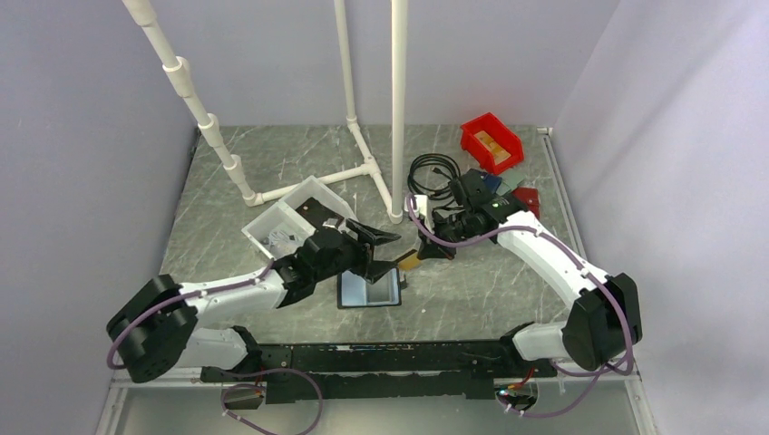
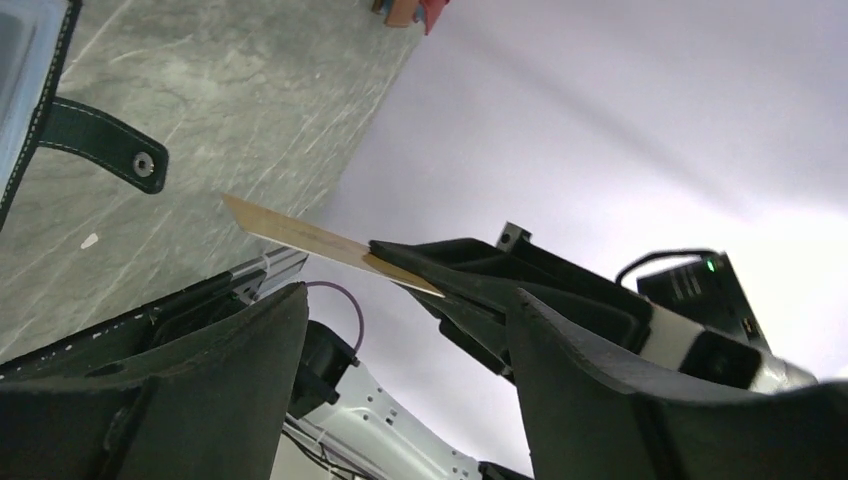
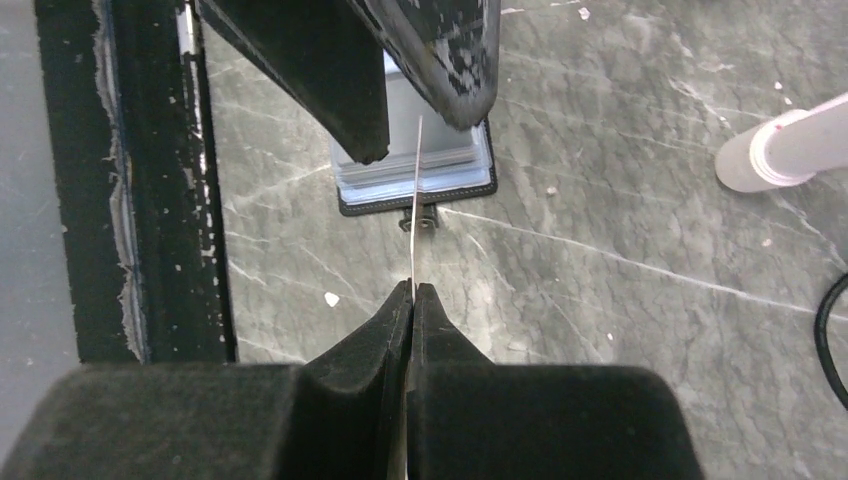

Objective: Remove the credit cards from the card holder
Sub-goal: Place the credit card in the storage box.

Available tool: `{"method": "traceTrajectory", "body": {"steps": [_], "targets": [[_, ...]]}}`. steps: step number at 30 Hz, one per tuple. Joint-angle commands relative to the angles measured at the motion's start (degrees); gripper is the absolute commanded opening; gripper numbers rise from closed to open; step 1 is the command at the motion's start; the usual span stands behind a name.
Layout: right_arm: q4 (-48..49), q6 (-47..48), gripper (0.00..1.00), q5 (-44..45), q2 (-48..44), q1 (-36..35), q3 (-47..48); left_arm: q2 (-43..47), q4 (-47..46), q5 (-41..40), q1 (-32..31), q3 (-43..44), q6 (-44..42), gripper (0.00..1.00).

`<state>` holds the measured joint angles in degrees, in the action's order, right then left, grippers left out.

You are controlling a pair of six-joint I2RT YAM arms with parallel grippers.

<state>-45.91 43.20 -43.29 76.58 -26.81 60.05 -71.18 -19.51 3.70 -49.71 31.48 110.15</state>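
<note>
The black card holder (image 1: 370,292) lies open on the marble table, its pale clear window up, and shows again under the grippers (image 3: 440,178). My right gripper (image 3: 413,290) is shut on a gold-tan credit card (image 2: 300,237), which it holds edge-on (image 3: 416,200) above the holder. My left gripper (image 1: 381,250) hangs open just left of it, and its two fingers (image 3: 440,50) flank the card's free end without gripping it. A holder strap (image 2: 100,145) rests on the table. No other credit card can be made out.
A white bin (image 1: 295,217) stands behind the left arm. At the back right sit a red bin (image 1: 491,142), a coiled black cable (image 1: 433,172) and other wallets (image 1: 524,198). A white pipe frame (image 1: 397,109) rises mid-table. A black rail (image 1: 381,355) runs along the near edge.
</note>
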Motion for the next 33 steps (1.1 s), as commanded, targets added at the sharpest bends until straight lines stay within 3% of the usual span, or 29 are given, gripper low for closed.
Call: {"method": "traceTrajectory", "body": {"steps": [1,7,14,19,21,29,33], "targets": [[5.45,-1.62,0.00,1.99,-3.67,0.06,-1.84,-4.36,-5.97,2.93,-0.46,0.95,7.99,0.76],[7.64,-0.93,0.00,2.50,-5.62,-1.26,-4.13,-10.42,-12.76,2.21,-0.35,0.59,10.40,0.66],[9.58,-0.03,0.00,5.63,-6.93,-3.25,-5.83,-18.54,-24.58,7.03,-0.33,0.92,12.75,0.31],[8.02,1.98,0.01,5.15,-7.83,-3.60,-5.65,-20.24,-26.63,7.57,-0.38,0.77,11.82,0.07],[5.65,3.23,0.10,3.85,-7.61,-3.66,-4.97,-19.97,-26.55,7.25,-0.38,0.73,10.90,0.00],[-0.85,6.77,0.55,-2.86,-7.31,-2.87,-2.19,-15.22,-18.31,6.40,1.54,0.63,0.88,0.00],[-4.00,7.35,0.59,-6.05,-6.32,-1.12,-0.23,-11.92,-12.55,4.54,2.21,-0.14,-10.00,0.00]]}}
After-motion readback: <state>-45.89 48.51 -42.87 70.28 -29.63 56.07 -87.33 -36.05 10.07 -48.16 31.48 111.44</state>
